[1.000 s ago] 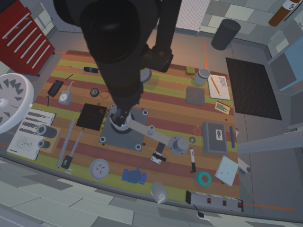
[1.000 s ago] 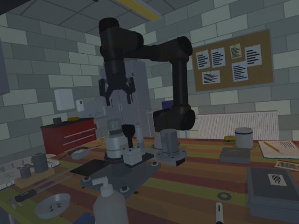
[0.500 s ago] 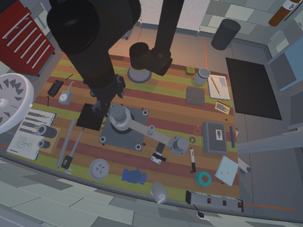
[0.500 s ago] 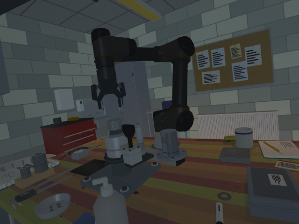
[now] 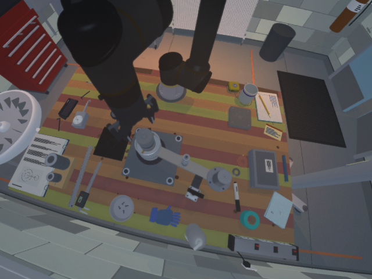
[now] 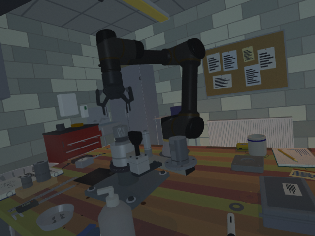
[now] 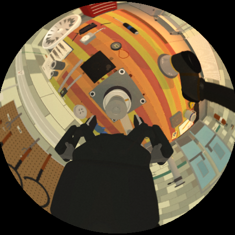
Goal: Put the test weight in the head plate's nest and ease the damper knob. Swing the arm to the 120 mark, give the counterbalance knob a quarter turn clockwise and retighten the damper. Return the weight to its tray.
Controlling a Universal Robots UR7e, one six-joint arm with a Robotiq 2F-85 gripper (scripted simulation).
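Observation:
In the middle of the striped bench a grey base plate carries a pivot column topped by a knurled knob. A flat arm runs from the column toward the right and ends in a round head plate. The grey cylindrical test weight stands on the head plate. A smaller knob stands midway along the arm. A square grey tray lies empty at the back right of the bench. My gripper hangs well above the column's knob, slightly to its left. It is open and holds nothing.
A shallow dish of screws sits near the front edge, with a caliper and ruler to its left. A black mat lies left of the base plate. A toggle clamp, marker, tape roll and grey case lie around the head plate.

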